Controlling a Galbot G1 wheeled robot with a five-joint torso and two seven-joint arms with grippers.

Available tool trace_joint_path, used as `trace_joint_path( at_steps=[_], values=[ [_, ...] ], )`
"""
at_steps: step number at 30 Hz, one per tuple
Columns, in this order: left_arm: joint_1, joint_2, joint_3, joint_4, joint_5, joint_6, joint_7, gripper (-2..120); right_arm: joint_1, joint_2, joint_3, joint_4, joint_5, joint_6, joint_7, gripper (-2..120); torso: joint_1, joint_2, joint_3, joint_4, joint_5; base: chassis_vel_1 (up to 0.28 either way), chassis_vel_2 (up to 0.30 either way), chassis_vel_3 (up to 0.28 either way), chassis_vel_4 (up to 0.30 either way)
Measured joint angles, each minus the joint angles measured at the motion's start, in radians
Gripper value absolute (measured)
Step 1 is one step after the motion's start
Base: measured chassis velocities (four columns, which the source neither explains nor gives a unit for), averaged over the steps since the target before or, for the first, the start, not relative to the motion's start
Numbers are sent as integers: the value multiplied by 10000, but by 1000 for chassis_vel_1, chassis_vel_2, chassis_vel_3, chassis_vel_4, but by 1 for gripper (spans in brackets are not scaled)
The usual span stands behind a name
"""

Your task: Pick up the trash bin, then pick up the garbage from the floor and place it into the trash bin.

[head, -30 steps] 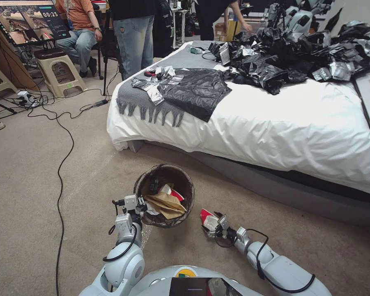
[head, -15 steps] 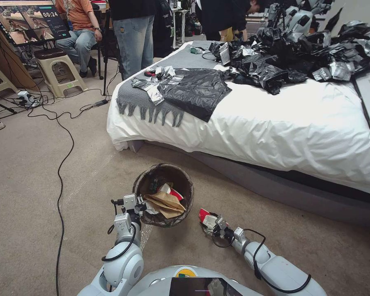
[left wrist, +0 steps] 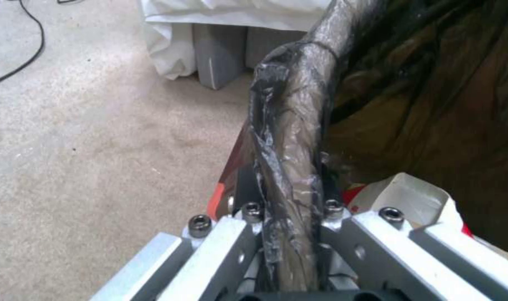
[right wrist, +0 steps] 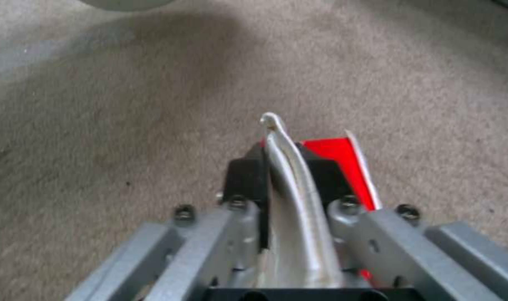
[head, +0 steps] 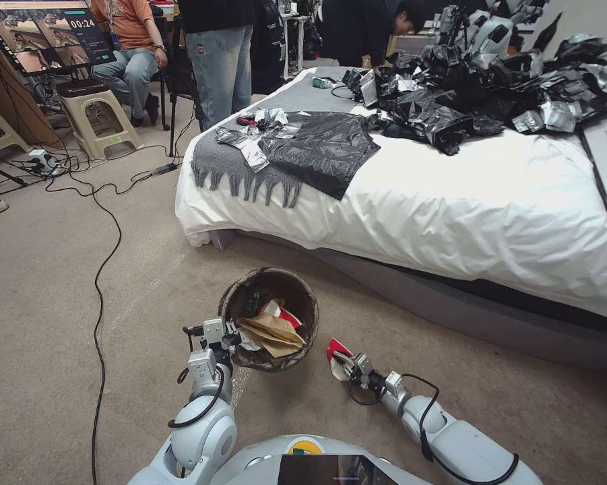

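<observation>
Left gripper clamps on paper-filled trash bin (head: pixel 303 296) rim, right (head: pixel 349 364) is closing on red-and-white packet (head: pixel 337 351).

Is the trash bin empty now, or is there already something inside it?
Not empty: the trash bin already holds a brown paper bag and red-and-white packets.

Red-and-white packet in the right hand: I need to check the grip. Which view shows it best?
Right wrist view: the red-and-white packet sits between the closing fingers of the right hand. Head view shows it small, beside the trash bin.
</observation>
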State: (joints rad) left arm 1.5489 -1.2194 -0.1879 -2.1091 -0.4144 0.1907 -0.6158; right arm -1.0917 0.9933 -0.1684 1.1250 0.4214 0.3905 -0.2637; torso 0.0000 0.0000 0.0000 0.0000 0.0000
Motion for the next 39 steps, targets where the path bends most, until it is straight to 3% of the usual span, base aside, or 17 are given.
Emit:
trace_joint_path(
  at_steps=[2, 16, 28, 35, 36, 39],
  values=[
    [-17, -1, 5, 5, -12, 0, -7, 2, -20, -14, 33, 65, 5, -6, 32, 0, 0, 0, 0, 0, 0, 0, 0, 0, 0],
    [-68, -22, 10, 37, -51, 15, -52, 2, -80, -56, 231, 402, -64, -78, 429, 0, 0, 0, 0, 0, 1, 0, 0, 0, 0],
    [64, 55, 19, 37, -87, 55, -46, 2, -911, -746, 2022, 3531, 142, 9, 2238, 0, 0, 0, 0, -1, 1, 0, 0, 0, 0],
    [105, 91, 64, 37, -88, 89, -32, 2, -1059, -801, 2862, 5196, 87, -49, 3248, 0, 0, 0, 0, 0, -1, 0, 0, 0, 0],
    [117, 116, 92, 37, -84, 112, -10, 2, -998, -744, 3164, 6028, 35, -150, 3782, 0, 0, 0, 0, 0, -1, 0, 0, 0, 0],
    [130, 139, 114, 54, -76, 126, 19, 2, -934, -685, 3395, 6840, 47, -308, 4148, 0, 0, 0, 0, 1, -1, 0, 0, 0, 0]
  ],
)
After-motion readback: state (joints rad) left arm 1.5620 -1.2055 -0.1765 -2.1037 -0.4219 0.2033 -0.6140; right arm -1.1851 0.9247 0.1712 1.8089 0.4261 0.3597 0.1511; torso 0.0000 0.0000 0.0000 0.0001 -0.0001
